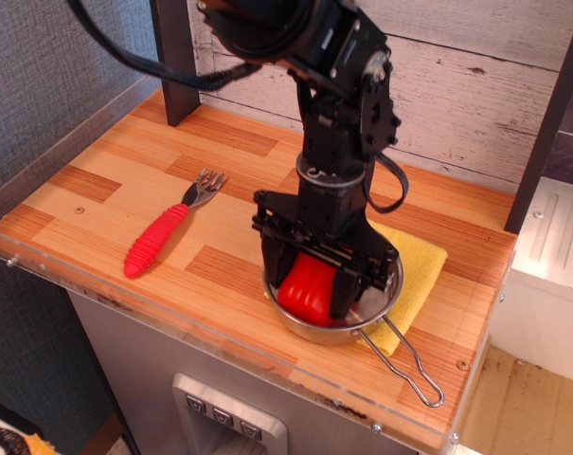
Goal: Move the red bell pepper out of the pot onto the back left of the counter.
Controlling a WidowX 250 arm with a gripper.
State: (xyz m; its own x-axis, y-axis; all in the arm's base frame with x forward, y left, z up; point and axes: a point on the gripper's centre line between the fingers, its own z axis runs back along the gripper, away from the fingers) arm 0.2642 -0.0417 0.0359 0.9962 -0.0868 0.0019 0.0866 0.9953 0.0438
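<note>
**Q:** In the observation.image view, where is the red bell pepper point(306, 290), and what is the pincer point(310, 287) doing?

**A:** The pepper lies inside the pot point(373, 316), a shallow steel pan near the front edge of the worktop point(106, 180). The black pincer reaches down into the pot from above, one finger point(277, 263) at the pepper's left side and the other at its right. The jaws are narrowed onto the pepper, gripping it between them. Whether the pepper's underside touches the pot floor cannot be told.

**Q:** What lies around the pot?

**A:** A yellow cloth point(420, 263) sits under the pot and shows past it toward the back right. The pot's looped wire handle point(411, 365) points toward the front right corner, above the clear acrylic edge point(220, 353).

**Q:** What stands between the pot and the back left of the worktop?

**A:** A fork point(163, 236) with a ribbed red handle lies flat on the planks to the left, well apart from the pot, tines toward the back. A dark upright post point(175, 62) stands at the back left corner, before the whitewashed plank wall point(475, 85). The arm's own black body rises directly behind the pot.
</note>
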